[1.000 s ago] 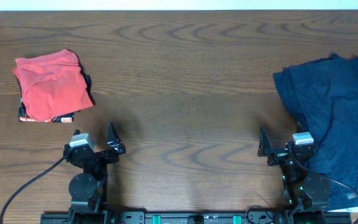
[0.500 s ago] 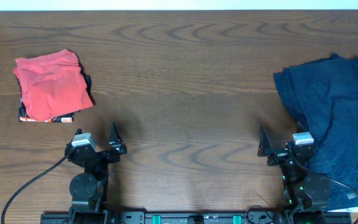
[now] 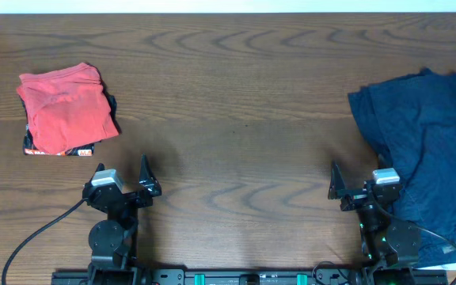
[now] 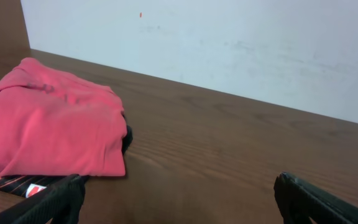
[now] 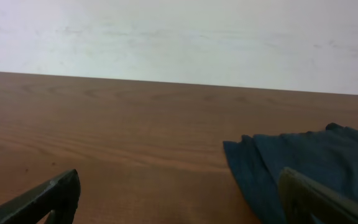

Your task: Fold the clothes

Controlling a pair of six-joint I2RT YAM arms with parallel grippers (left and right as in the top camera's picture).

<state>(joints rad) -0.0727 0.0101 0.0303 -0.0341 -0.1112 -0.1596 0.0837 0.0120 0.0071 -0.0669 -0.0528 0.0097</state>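
A brown wooden table (image 3: 244, 95) stands by a pale wall. A folded coral-red cotton shirt (image 3: 66, 107) lies on a folded black printed shirt (image 3: 50, 150). Far across from that pile sits a crumpled navy cotton shirt (image 3: 426, 134). The left fingers (image 4: 48, 202) and right fingers (image 5: 309, 199) gape wide, holding nothing. Best pull the navy one flat first, I think. Three shirts, two arms.

text: none legible | print on black shirt (image 3: 54, 150) under coral shirt (image 3: 66, 111): too small to read
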